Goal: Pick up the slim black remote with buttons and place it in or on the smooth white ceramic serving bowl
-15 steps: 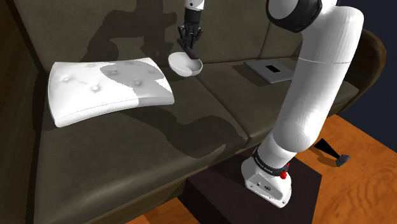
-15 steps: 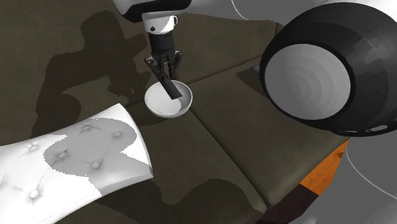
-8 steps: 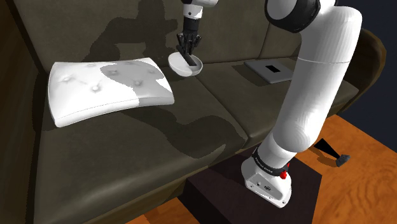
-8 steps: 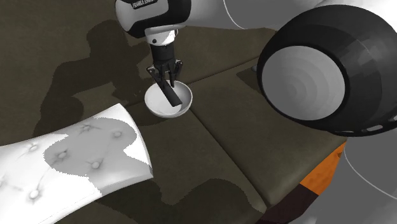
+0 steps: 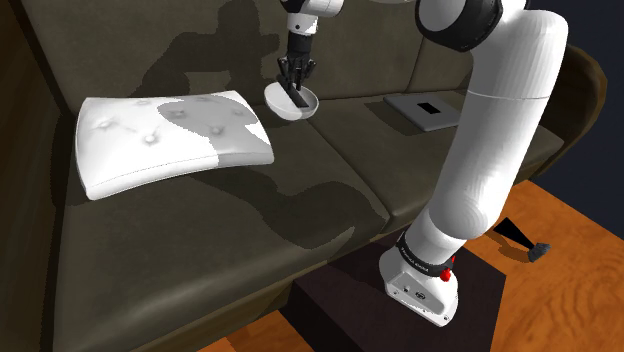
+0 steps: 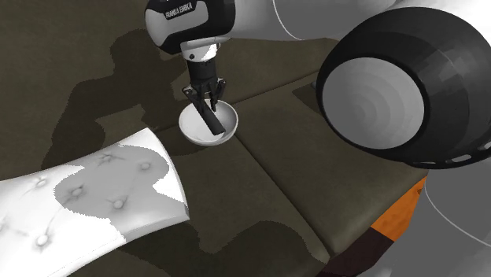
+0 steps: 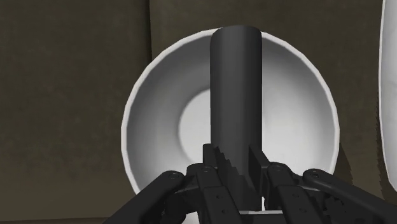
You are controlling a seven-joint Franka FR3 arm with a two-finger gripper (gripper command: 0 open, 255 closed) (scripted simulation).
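**Shoulder view.**
- Gripper (image 5: pixel 297 78): over the far seat of the dark sofa (image 5: pixel 200 250), pointing down at the white bowl (image 5: pixel 285 112).
- Black remote (image 5: pixel 299 98): slants from the gripper down into the bowl.
- White cushion (image 5: pixel 150 145): just beside the bowl, on this view's left.
- Grey flat slab (image 5: pixel 425 108): well apart, on the right.

**Second exterior view.**
- Remote (image 6: pixel 209 120): upper end between the jaws, lower end inside the bowl (image 6: pixel 227 124). Contact with the bottom cannot be told.

**Wrist view.**
- Jaws closed on the remote (image 7: pixel 235 89), one finger (image 7: pixel 215 165) against each long side.
- Bowl (image 7: pixel 135 114): its hollow lies all round the remote.

**Step in hand, as judged: release.**
- Ease down until the remote's tip rests in the bowl.
- Part the jaws fully.
- Lift straight up, so the fingers neither drag the remote out nor tip the bowl.
- Expect the remote to settle leaning on the rim.
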